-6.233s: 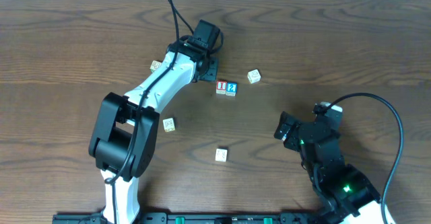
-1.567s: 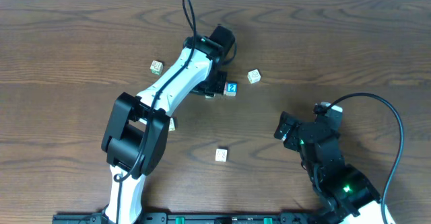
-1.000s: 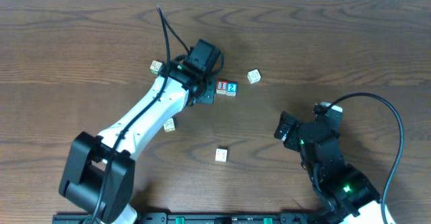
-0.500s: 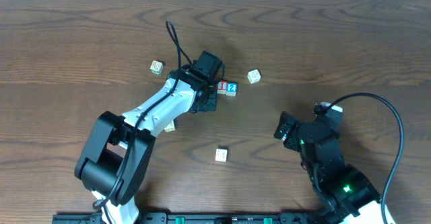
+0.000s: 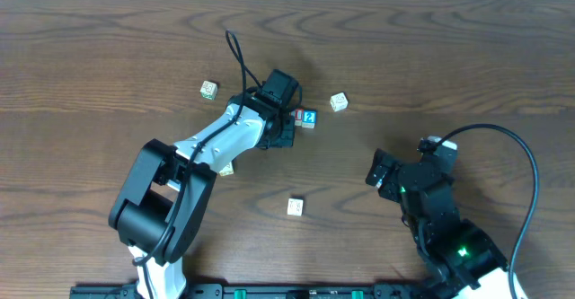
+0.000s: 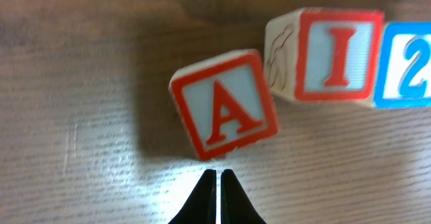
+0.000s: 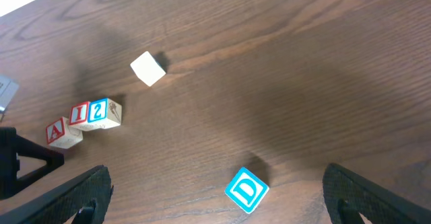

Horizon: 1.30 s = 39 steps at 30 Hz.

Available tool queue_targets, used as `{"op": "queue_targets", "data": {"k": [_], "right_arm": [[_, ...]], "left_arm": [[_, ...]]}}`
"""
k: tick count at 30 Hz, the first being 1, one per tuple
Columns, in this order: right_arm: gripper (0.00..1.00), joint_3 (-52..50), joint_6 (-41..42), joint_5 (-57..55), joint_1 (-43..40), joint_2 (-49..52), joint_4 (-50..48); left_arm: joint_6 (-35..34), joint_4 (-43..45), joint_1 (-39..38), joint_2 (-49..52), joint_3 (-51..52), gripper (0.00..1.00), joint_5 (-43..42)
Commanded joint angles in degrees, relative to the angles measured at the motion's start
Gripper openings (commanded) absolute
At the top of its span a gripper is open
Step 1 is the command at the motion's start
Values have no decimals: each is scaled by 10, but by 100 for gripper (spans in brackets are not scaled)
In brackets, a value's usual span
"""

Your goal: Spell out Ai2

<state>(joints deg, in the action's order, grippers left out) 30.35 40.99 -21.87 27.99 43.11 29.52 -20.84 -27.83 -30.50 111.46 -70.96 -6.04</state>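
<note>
The red "A" cube [image 6: 224, 105] lies tilted on the table, its corner nearly touching the red "I" cube [image 6: 335, 57]. The blue "2" cube [image 6: 409, 66] sits flush on the I cube's right. My left gripper [image 6: 219, 175] is shut and empty, its tips just short of the A cube. In the overhead view the left gripper [image 5: 282, 130] hides the A cube; the I cube [image 5: 297, 115] and 2 cube [image 5: 309, 118] show beside it. The right wrist view shows the row: A [image 7: 59, 131], I [image 7: 80, 113], 2 [image 7: 101, 112]. My right gripper [image 7: 215, 182] is open and empty.
A blue "D" cube [image 7: 246, 191] lies on the table below my right fingers. A pale cube [image 5: 339, 101] sits right of the row and shows in the right wrist view [image 7: 148, 69]. Other pale cubes lie at the far left [image 5: 208, 90], front middle [image 5: 295, 207], and beside the left arm [image 5: 226, 167].
My left gripper has shifted slightly right and back, toward the I cube, and now covers that cube's left edge from above. The right arm has not moved.
</note>
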Motion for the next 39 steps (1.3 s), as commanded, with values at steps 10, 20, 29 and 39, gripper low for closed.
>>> {"op": "queue_targets", "data": {"k": [10, 20, 29, 39], "right_arm": [[99, -1, 5, -6, 5, -1, 0], [99, -1, 5, -6, 5, -1, 0], [99, -1, 5, -6, 5, -1, 1], [99, -1, 5, -6, 5, -1, 0]], "left_arm": [[-4, 30, -2, 7, -2, 5, 24], [-4, 44, -2, 7, -2, 6, 37], [-4, 53, -2, 7, -2, 6, 37], [-4, 44, -2, 7, -2, 6, 37]]}}
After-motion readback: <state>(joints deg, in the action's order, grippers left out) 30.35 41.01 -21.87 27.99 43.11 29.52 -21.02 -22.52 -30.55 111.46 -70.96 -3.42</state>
